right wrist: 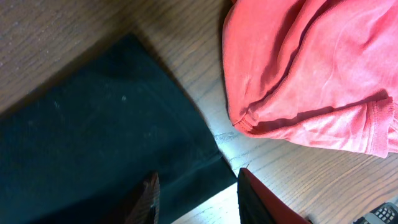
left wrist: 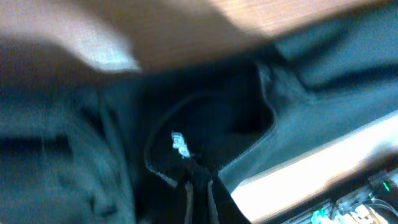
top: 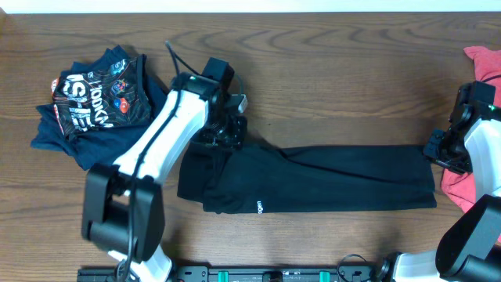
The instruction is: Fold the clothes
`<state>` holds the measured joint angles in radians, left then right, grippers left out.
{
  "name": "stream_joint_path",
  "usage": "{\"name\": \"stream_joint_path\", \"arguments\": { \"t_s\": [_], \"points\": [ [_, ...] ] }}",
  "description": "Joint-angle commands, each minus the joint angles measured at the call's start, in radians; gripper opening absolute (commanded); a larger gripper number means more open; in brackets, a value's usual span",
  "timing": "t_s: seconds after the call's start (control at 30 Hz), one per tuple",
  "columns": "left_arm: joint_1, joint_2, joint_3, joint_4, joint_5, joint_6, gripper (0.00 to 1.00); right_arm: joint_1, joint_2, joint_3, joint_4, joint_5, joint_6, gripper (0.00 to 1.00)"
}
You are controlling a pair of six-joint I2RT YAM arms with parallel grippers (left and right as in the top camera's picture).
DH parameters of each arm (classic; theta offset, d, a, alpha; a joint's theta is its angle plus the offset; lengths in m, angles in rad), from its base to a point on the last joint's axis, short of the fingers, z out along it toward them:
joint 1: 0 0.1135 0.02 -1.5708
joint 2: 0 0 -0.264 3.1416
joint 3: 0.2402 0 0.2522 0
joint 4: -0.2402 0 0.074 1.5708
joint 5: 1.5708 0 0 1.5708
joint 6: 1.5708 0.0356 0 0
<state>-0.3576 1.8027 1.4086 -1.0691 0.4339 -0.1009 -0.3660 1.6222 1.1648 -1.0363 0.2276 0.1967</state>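
At wrists only: left end effector [left wrist: 199, 200] pinches shirt [top: 337, 176]; right end effector [right wrist: 198, 180] spread, empty.

The wooden counter [top: 337, 78] carries a black T-shirt [top: 329, 180] at its middle, a printed navy garment [top: 90, 102] left, a coral-red garment [top: 487, 64] right.

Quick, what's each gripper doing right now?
Left gripper: closed, pinching the black T-shirt.
Right gripper: open, holding nothing.
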Motion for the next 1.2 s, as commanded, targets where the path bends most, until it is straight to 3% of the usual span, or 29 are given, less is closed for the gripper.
{"name": "stream_joint_path", "arguments": {
  "t_s": [0.0, 0.17, 0.3, 0.53, 0.63, 0.7, 0.97, 1.17],
  "points": [
    [-0.016, -0.034, 0.002, -0.064, 0.026, 0.005, 0.07, -0.007, 0.000, -0.002, 0.000, 0.000, 0.000, 0.39],
    [-0.043, -0.029, -0.030, -0.109, -0.067, 0.016, 0.07, -0.007, 0.000, -0.002, 0.000, 0.000, 0.000, 0.39],
    [-0.050, -0.029, -0.100, -0.107, -0.172, -0.052, 0.07, -0.007, 0.000, -0.002, -0.004, 0.000, 0.000, 0.39],
    [-0.048, -0.029, -0.247, 0.026, -0.241, -0.104, 0.08, -0.007, 0.000, -0.002, -0.004, 0.000, 0.000, 0.39],
    [-0.048, -0.029, -0.284, 0.110, -0.312, -0.138, 0.17, -0.007, 0.000, -0.002, -0.008, 0.000, 0.000, 0.40],
    [-0.049, -0.029, -0.293, 0.136, -0.319, -0.138, 0.34, -0.007, 0.000, -0.002, -0.024, 0.000, 0.000, 0.41],
    [-0.048, -0.028, -0.293, 0.072, -0.304, -0.145, 0.38, -0.009, 0.000, -0.005, -0.077, -0.031, -0.028, 0.47],
    [-0.040, -0.078, -0.271, 0.034, -0.304, -0.145, 0.39, -0.010, 0.000, -0.082, 0.038, -0.044, -0.135, 0.53]
  ]
}}
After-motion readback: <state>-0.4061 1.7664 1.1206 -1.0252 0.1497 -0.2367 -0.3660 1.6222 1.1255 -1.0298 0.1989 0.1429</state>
